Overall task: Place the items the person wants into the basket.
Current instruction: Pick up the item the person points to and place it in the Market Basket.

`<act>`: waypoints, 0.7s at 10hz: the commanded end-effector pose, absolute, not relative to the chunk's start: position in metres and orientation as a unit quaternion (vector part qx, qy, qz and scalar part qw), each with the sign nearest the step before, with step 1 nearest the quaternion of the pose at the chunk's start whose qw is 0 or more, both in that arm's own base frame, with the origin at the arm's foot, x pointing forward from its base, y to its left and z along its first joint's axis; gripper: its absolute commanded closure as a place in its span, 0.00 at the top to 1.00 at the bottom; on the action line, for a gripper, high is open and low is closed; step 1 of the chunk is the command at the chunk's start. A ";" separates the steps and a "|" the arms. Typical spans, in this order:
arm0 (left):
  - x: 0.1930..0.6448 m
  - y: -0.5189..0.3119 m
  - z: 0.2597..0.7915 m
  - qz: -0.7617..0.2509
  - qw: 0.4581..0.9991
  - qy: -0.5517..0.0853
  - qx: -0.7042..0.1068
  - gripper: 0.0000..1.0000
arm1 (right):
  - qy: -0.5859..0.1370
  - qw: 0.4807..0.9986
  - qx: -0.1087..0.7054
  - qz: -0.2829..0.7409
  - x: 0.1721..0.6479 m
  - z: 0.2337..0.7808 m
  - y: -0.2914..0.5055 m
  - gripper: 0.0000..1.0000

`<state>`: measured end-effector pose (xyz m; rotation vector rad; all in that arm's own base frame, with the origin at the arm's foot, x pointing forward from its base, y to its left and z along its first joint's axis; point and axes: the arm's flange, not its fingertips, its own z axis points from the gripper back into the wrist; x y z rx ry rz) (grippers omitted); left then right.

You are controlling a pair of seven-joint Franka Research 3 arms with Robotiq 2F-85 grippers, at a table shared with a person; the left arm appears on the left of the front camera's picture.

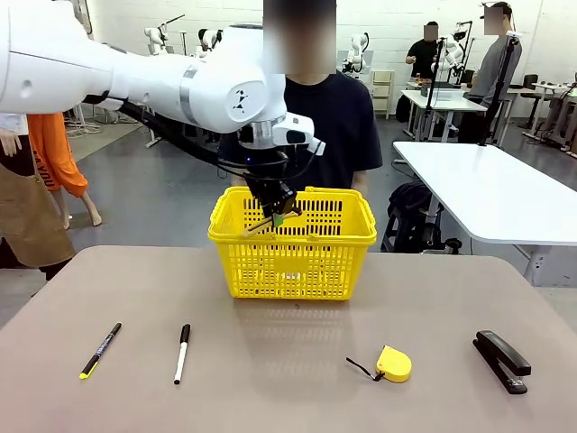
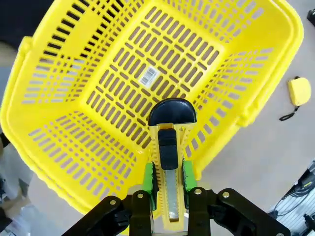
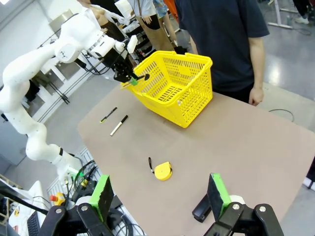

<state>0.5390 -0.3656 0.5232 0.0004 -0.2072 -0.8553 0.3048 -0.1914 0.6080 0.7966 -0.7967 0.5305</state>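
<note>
- Utility knife [image 2: 170,147]: clamped between the green pads of the left gripper [image 2: 167,177]. Its rear end is just inside the bottom edge of the left wrist view.
- Orientation of the knife: in the left wrist view its long axis runs straight up the picture, black end uppermost and over the slotted floor of the basket [image 2: 98,73].
- In the front view the knife is small and partly hidden by the gripper. It seems to lie tilted, just above the basket's near rim.
- Right gripper [image 3: 160,191]: fingers spread wide with nothing between them, above the table [image 1: 288,397].
- Pen [image 1: 101,350] and marker [image 1: 182,353]: they lie on the robot's left part of the table, beside each other and well apart from the basket. Both long axes run roughly near to far. The pen's yellow end is nearest the robot, and the marker's black cap faces the basket.
- Tape measure [image 1: 394,363] and stapler [image 1: 501,361]: they lie on the right part of the table. In the right wrist view one finger partly hides the stapler.
- Person [image 1: 334,117]: stands behind the basket, which hides the lower body in the front view.
</note>
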 end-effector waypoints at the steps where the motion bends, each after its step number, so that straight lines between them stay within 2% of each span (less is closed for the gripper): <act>1: 0.533 -0.377 0.549 -0.435 0.893 -0.114 0.010 0.27 | -0.384 0.803 0.380 0.253 0.307 0.609 -0.191 1.00; 7: 0.532 -0.379 0.545 -0.425 0.898 -0.113 0.001 0.27 | -0.384 0.803 0.380 0.253 0.307 0.609 -0.191 1.00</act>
